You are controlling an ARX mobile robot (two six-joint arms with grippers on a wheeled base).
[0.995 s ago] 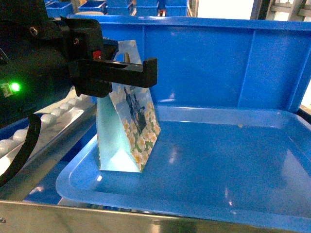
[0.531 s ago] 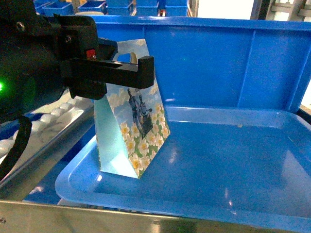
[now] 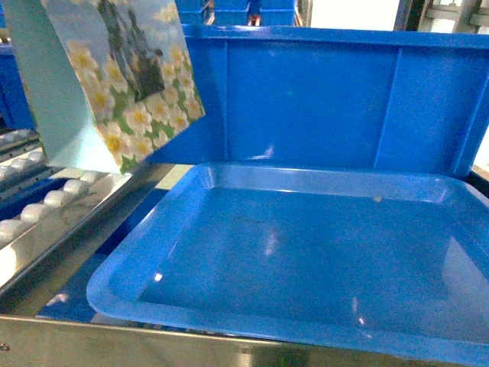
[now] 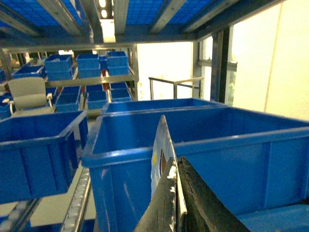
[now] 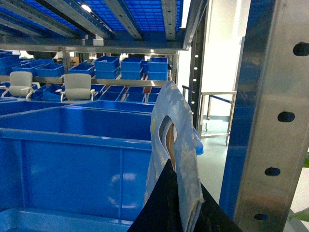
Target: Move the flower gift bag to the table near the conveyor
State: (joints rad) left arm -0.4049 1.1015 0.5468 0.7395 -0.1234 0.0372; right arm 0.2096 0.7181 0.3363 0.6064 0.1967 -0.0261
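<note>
Above the conveyor, flower gift bag hangs tilted.

It looked like a warehouse; stacked blue plastic storage bins filled steel shelving; white-roller stainless conveyor racks ran alongside

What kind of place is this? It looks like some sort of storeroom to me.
Most likely a warehouse or parcel-sorting area. Many blue plastic bins are stacked on steel shelving, and a roller conveyor runs beside the blue tray. The flower gift bag hangs lifted above the rollers.
</note>
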